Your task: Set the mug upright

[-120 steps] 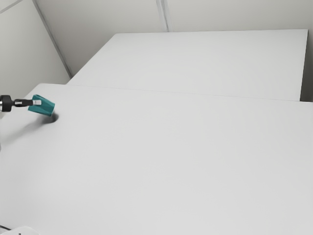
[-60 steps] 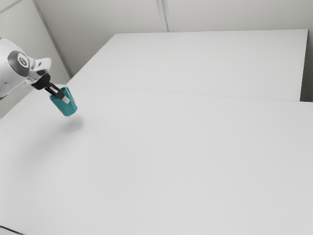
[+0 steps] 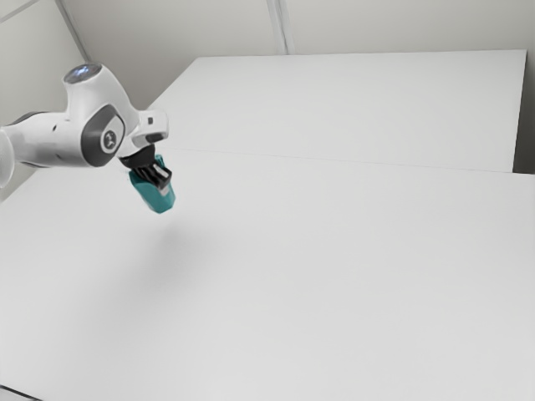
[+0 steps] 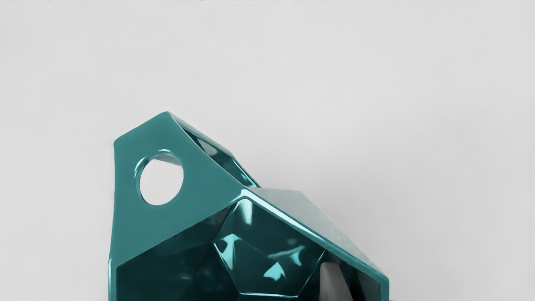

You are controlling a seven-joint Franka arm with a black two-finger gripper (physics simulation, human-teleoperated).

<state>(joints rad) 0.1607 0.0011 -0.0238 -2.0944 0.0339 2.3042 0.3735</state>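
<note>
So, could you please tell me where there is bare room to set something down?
There is room on the smooth white tabletop, between its far edge, the exterior view's right edge and the thin black strip. Crowded: that view's upper left, where the black pincer holds the faceted teal mug aloft.

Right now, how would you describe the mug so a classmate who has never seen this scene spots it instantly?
Start with the white tabletop, then follow the robot arm from the exterior view's left to its black gripper. Clamped there, tilted above the tabletop, is a faceted mug with a round hole through its handle. Its teal colour sets it apart from arm and tabletop.
</note>
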